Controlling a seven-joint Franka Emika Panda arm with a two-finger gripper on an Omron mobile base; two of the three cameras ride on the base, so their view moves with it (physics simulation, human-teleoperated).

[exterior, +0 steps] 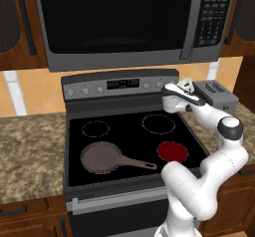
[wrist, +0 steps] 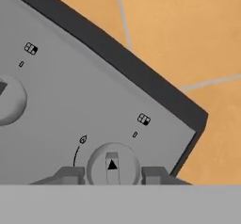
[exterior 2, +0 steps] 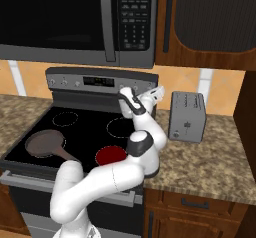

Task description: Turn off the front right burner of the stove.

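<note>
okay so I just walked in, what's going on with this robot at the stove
The white arm has its gripper up at the stove's grey back panel, at its right end. In the hand view the finger tips sit on either side of a round knob, one to each side; whether they grip it is unclear. The front right burner glows solid red, so it looks on. A frying pan sits on the front left zone.

This is a home kitchen, rendered in simulation. A black glass-top stove (exterior: 130, 142) sits between speckled granite counters (exterior: 31, 151), a large dark microwave (exterior: 124, 22) hangs above it among wooden cabinets (exterior 2: 210, 27), and a toaster (exterior 2: 187, 117) stands against orange wall tiles (exterior: 37, 91).
</note>
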